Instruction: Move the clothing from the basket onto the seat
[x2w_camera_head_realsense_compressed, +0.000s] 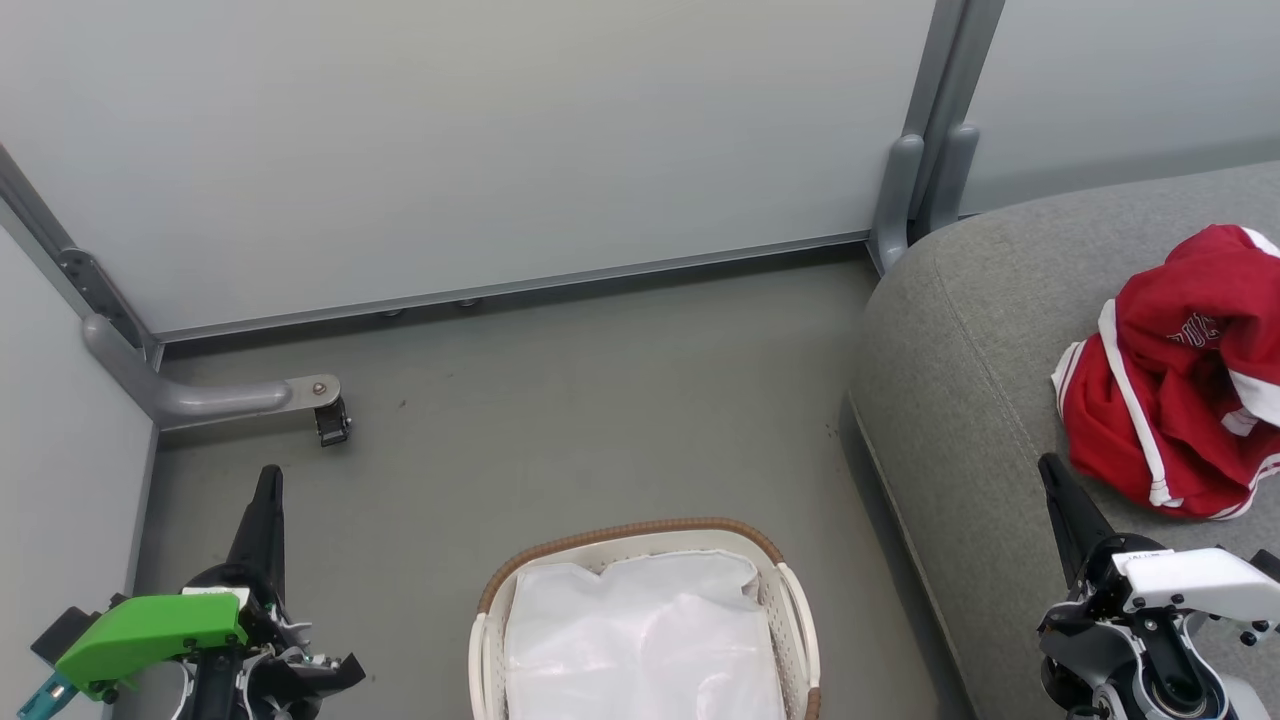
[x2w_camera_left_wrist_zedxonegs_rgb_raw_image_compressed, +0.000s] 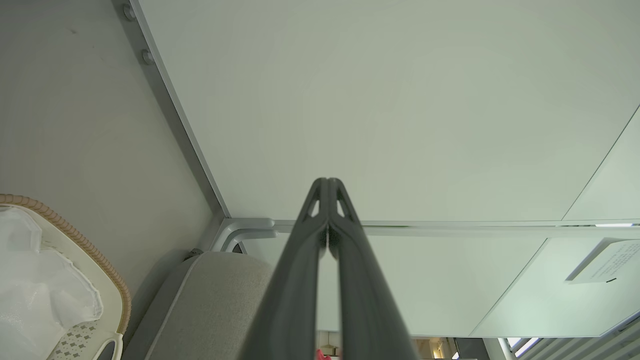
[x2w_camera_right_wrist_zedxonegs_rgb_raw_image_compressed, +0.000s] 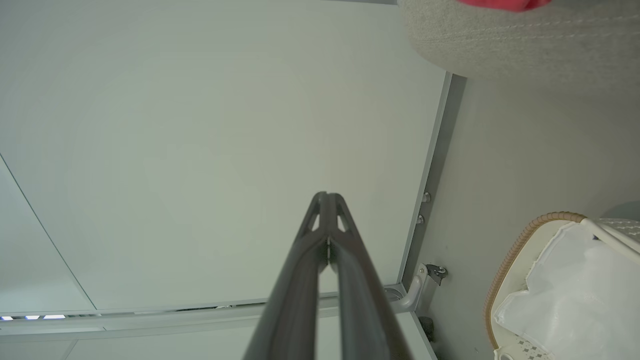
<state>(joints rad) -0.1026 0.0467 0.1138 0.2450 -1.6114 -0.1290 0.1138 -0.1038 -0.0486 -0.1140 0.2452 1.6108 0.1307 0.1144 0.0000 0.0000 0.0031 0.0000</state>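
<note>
The left gripper (x2w_camera_head_realsense_compressed: 268, 490) and right gripper (x2w_camera_head_realsense_compressed: 1052, 478) are pressed together, empty. The basket (x2w_camera_head_realsense_compressed: 640, 530), cut off below, is lined by a white sheet (x2w_camera_head_realsense_compressed: 640, 630). Beyond, the clothing (x2w_camera_head_realsense_compressed: 1170, 400) is bunched on the seat (x2w_camera_head_realsense_compressed: 960, 380), partly cropped, its lettering illegible.

One basket (x2w_camera_head_realsense_compressed: 640, 532) is counted at the bottom of the head view, and one white sheet (x2w_camera_head_realsense_compressed: 640, 640) is seen lying in it. One seat (x2w_camera_head_realsense_compressed: 960, 400) is noted on the right, and one red heap of clothing (x2w_camera_head_realsense_compressed: 1180, 390) is tallied on it. How many garments are bundled there cannot be told. Two grippers are counted, the left gripper (x2w_camera_head_realsense_compressed: 268, 478) and the right gripper (x2w_camera_head_realsense_compressed: 1048, 465), and two dark fingers (x2w_camera_left_wrist_zedxonegs_rgb_raw_image_compressed: 295, 280) are shown on each in the wrist views. One small caster (x2w_camera_head_realsense_compressed: 332, 425) is spotted on one grey bracket (x2w_camera_head_realsense_compressed: 200, 398), and two upright grey posts (x2w_camera_head_realsense_compressed: 925, 180) are counted behind the seat.
</note>
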